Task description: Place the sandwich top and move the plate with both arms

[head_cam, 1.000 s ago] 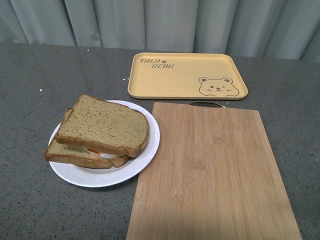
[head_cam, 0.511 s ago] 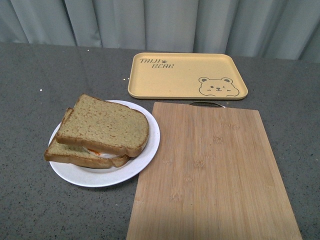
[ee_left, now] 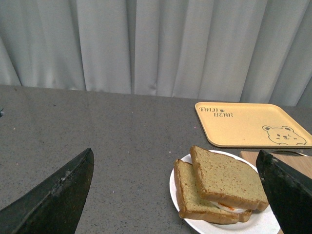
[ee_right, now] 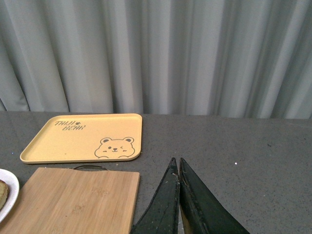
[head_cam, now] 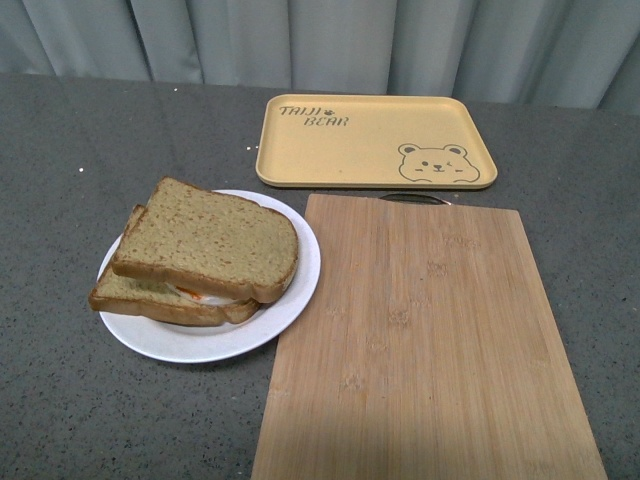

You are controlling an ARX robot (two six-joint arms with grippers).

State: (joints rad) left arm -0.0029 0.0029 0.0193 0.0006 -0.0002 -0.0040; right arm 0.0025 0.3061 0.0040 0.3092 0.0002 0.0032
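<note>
— Everything in the front view sits a little higher in the picture than half a second before, the table's far edge included. Has anything shifted against its neighbours?

— No. The sandwich top lies on the lower slice, turned a little askew from it, with pale and orange filling showing between them. Both rest on the plate, which stands on the grey table. The plate's right rim meets the left edge of the cutting board.

— And further back?

— The yellow tray with the bear print lies just past the board's far edge, in front of a grey curtain. Neither arm shows in this view.

— What does the left wrist view give?

— The left gripper has its jaws spread wide with nothing held. The plate and sandwich lie beyond them, nearer one finger than the other.

— And the right wrist view?

— The right gripper has its jaws pressed together, holding nothing. The board and the tray lie off to its side, and only a sliver of the plate's rim shows at the picture's edge.
</note>
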